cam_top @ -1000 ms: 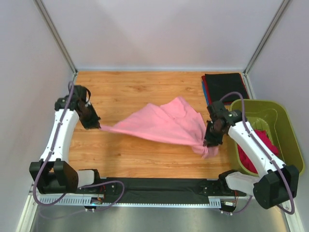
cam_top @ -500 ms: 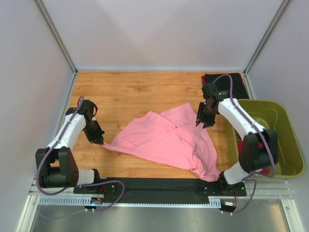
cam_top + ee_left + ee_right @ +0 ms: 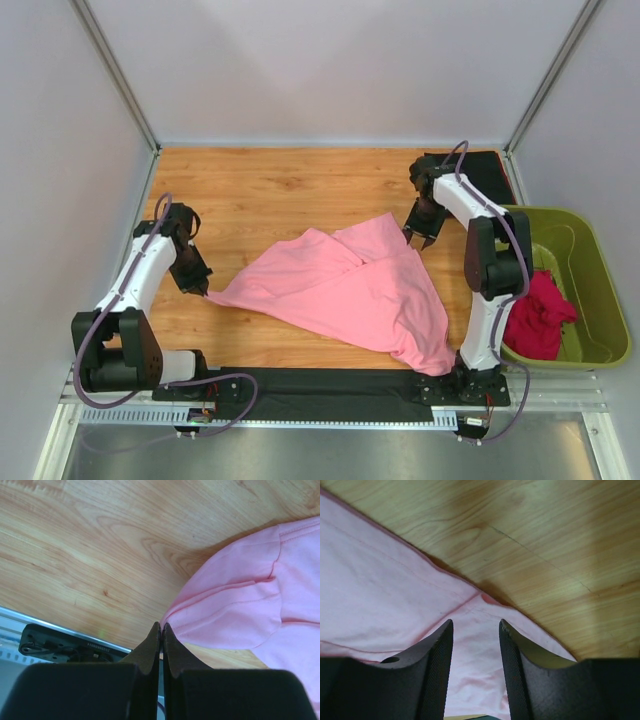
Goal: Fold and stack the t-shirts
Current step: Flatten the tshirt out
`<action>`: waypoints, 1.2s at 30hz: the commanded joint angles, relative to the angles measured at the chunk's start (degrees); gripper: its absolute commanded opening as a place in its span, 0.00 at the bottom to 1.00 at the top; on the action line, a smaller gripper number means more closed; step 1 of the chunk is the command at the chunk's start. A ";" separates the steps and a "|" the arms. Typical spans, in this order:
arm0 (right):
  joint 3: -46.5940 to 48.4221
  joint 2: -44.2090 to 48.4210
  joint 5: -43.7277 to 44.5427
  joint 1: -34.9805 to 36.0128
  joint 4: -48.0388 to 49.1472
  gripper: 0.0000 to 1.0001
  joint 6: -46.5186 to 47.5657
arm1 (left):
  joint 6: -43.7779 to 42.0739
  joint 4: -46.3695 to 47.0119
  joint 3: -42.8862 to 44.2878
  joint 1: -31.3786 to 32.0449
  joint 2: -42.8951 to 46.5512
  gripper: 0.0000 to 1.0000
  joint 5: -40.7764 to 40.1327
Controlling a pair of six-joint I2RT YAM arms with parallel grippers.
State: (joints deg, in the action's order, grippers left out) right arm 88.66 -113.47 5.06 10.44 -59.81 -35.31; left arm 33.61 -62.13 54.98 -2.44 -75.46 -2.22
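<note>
Fixed camera high at 6 o'clock looks down over the whole table; both wrist cameras point down, very close, sharing its pink t-shirt

Spread shirt flat on table, mid. Left gripper at shirt's left corner; right gripper over shirt's far right edge. Folded shirts behind shirt, to right. Tub right of shirt; bunched shirt inside tub.
</note>
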 commanded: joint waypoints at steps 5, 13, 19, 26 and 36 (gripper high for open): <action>5.64 -4.65 6.01 -0.07 -8.47 0.43 -10.47 | 0.76 0.52 -0.75 -0.37 3.12 0.00 0.64; 5.73 -6.32 5.84 0.11 -8.66 0.43 -13.47 | 0.41 1.31 -2.16 -0.29 4.36 0.00 1.43; 6.52 -7.29 6.37 0.02 -8.74 0.43 -15.23 | 0.23 1.48 -2.42 -0.29 5.32 0.00 1.78; 7.84 -8.43 6.80 0.02 -9.27 0.43 -16.10 | -0.12 1.92 -2.60 -0.37 5.24 0.00 1.78; 9.16 -9.75 7.86 0.11 -10.41 0.37 -17.78 | -0.29 2.36 -2.60 -0.29 4.80 0.00 1.78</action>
State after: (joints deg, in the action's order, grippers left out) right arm 96.07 -122.63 10.44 10.44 -69.23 -51.07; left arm 33.71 -60.71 52.73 -2.44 -71.57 -0.49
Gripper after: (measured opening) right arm 0.378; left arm 0.009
